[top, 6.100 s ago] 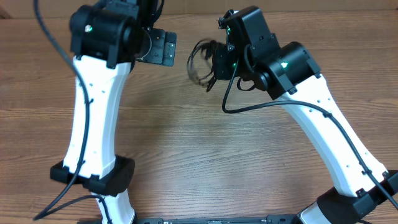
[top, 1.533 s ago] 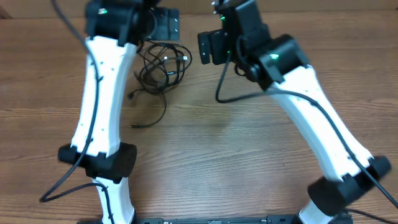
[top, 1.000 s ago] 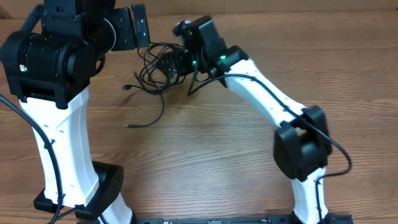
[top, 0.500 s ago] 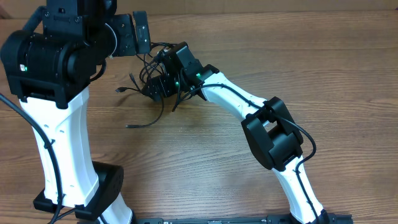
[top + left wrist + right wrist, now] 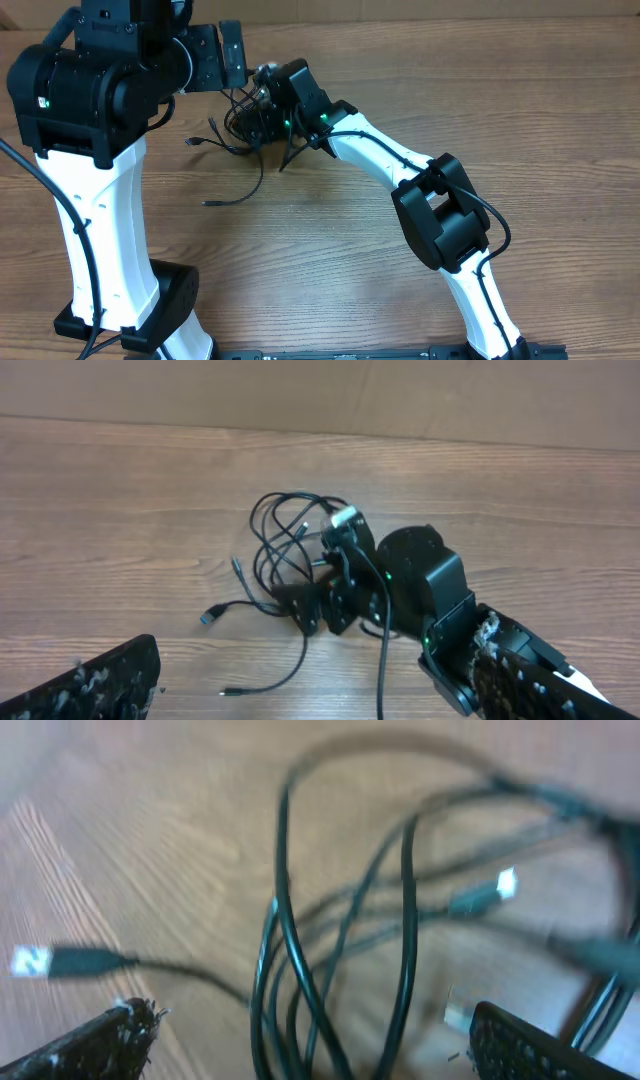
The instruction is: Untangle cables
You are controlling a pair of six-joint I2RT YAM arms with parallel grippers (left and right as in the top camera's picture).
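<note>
Thin black tangled cables [image 5: 238,130] lying heaped on brown wooden table [image 5: 480,110], upper left of overhead frame. Right end effector [image 5: 320,1045] hanging over heap, fingers apart, likely for grabbing loop. Left end effector [image 5: 220,52] waiting above, fingers apart.

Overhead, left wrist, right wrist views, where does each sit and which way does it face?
Overhead: above the table, looking down; left arm and right arm show, meeting at the cables.
Left wrist: raised, looking down at cables and right arm; one of its jaws bottom left.
Right wrist: low, close over the cables; its jaws in the bottom corners.
All three share the cables.
</note>
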